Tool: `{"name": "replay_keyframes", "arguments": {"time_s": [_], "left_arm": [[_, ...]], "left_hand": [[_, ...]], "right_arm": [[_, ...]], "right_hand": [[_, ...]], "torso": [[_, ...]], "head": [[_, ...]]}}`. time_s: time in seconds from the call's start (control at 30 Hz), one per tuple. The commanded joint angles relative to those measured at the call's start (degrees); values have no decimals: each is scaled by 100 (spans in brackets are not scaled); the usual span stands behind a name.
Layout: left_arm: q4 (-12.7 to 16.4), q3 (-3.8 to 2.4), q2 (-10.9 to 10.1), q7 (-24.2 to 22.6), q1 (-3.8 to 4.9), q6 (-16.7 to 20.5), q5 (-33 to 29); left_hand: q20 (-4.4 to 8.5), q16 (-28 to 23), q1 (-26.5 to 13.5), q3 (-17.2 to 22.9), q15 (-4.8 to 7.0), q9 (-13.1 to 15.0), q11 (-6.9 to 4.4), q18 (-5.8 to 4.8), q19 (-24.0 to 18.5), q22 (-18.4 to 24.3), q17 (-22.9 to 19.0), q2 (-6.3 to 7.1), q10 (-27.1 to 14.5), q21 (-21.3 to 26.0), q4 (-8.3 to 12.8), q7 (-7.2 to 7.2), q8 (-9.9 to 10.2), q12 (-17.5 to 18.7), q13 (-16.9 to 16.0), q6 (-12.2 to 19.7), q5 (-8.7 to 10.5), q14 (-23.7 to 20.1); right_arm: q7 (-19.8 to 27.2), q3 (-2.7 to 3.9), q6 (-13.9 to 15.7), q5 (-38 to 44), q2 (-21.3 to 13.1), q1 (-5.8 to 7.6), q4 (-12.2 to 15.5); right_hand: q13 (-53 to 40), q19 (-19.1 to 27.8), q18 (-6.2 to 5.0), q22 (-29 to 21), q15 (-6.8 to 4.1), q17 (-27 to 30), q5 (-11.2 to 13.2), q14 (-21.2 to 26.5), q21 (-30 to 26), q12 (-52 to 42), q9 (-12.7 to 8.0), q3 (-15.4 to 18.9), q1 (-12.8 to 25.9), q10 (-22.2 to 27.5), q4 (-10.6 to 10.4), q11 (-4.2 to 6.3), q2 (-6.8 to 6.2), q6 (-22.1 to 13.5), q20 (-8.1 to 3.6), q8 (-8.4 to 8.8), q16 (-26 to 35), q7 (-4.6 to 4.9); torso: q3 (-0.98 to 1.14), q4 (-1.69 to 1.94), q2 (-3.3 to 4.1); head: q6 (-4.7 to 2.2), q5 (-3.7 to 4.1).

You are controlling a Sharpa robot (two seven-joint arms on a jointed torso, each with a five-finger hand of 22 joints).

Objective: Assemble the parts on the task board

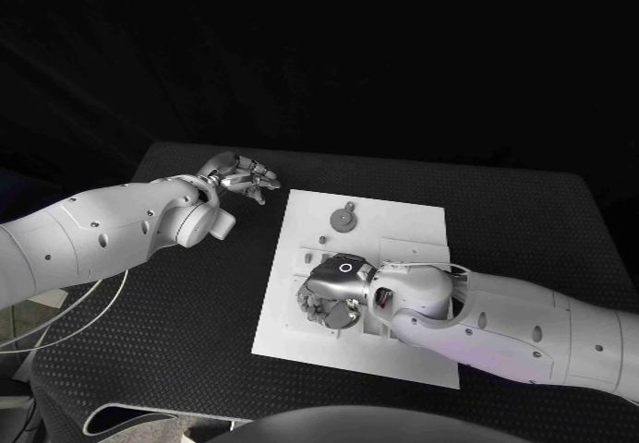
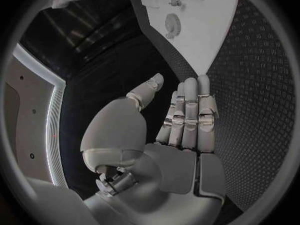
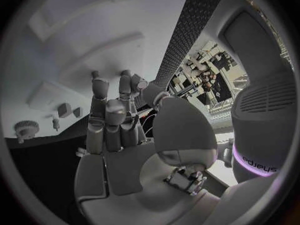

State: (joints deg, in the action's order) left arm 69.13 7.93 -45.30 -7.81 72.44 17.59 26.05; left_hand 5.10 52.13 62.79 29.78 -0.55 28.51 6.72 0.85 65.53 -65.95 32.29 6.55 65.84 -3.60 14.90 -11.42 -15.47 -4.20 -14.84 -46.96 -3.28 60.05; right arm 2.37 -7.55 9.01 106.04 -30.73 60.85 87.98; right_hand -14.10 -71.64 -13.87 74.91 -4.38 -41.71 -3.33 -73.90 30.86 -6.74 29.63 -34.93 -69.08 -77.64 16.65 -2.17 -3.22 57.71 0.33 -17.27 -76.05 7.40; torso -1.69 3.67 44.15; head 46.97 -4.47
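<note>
Surface: black textured table (image 1: 174, 323), dark background behind it.
Right hand: the right hand (image 1: 336, 288) lies over the lower middle of the task board, fingers bent down towards the plate; whether it holds anything cannot be told from the head view. In the right wrist view the right hand (image 3: 115, 130) shows its fingers partly curled, with no part clearly seen between them.
Left hand: the left hand (image 1: 240, 175) hovers over the bare table, just beside the board's far left corner, apart from the plate. In the left wrist view the left hand (image 2: 178, 125) has its fingers straight and side by side, thumb set apart, nothing in it.
Task board: white task board (image 1: 413, 221) lies in the middle of the table, slightly turned.
Part: a grey round gear-like part (image 1: 343, 219) sits on the board's far portion, well apart from both hands; it also shows in the left wrist view (image 2: 172, 24).
Small pegs: a few small pieces (image 1: 321, 242) stand near the right hand, too small to tell apart.
</note>
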Motion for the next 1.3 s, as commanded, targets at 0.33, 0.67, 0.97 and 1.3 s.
{"name": "replay_keyframes", "arguments": {"time_s": [0.33, 0.67, 0.97, 1.3], "left_arm": [[14, -5, 3, -34, 5, -44, 8], [7, -4, 1, -37, 5, -39, 8], [-4, -4, 1, -36, 5, -39, 8], [-37, -4, 3, -41, 4, -38, 8]], "left_hand": [[7, -38, -17, -12, 9, -9, 2, 115, 21, 7, 6, -30, -29, -31, -14, -2, -37, 23, -7, 51, 28, 30], [7, -39, -15, -11, 9, -10, 2, 115, 21, 8, 7, -29, -30, -31, -13, -3, -36, 23, -8, 54, 28, 30], [7, -39, -13, -11, 9, -11, 2, 115, 21, 8, 7, -29, -30, -32, -13, -4, -36, 23, -9, 57, 28, 30], [6, -40, -12, -10, 9, -11, 2, 115, 22, 9, 8, -29, -31, -32, -13, -4, -37, 22, -10, 57, 28, 30]], "right_arm": [[-147, -28, 220, -115, -49, -26, -63], [-168, -28, 279, -113, -84, -26, -38], [-83, -24, 534, -216, -244, -24, 180], [-30, 99, 762, -300, -469, 51, 446]], "right_hand": [[5, 54, -113, 128, 255, 34, -13, -2, 66, 303, -128, 104, 323, 558, -195, -240, -729, -594, 29, 346, 36, 247], [-3, 78, -113, 130, 295, 38, -11, 30, 71, 301, -132, 74, 328, 704, -281, -283, -830, -648, 32, 356, 32, 272], [-20, 64, -113, 133, 293, 36, -10, 23, 87, 283, -123, 61, 303, 708, -295, -282, -825, -633, 24, 338, 17, 265], [-41, 30, -113, 135, 295, 28, -8, -3, 117, 277, -115, 79, 323, 721, -329, -283, -855, -630, 11, 324, -14, 261]], "torso": [[-4, 5, -1], [2, 2, 1], [6, 0, 1], [5, -5, -3]], "head": [[-2, 11], [0, 11], [-13, 28], [-54, 66]]}}
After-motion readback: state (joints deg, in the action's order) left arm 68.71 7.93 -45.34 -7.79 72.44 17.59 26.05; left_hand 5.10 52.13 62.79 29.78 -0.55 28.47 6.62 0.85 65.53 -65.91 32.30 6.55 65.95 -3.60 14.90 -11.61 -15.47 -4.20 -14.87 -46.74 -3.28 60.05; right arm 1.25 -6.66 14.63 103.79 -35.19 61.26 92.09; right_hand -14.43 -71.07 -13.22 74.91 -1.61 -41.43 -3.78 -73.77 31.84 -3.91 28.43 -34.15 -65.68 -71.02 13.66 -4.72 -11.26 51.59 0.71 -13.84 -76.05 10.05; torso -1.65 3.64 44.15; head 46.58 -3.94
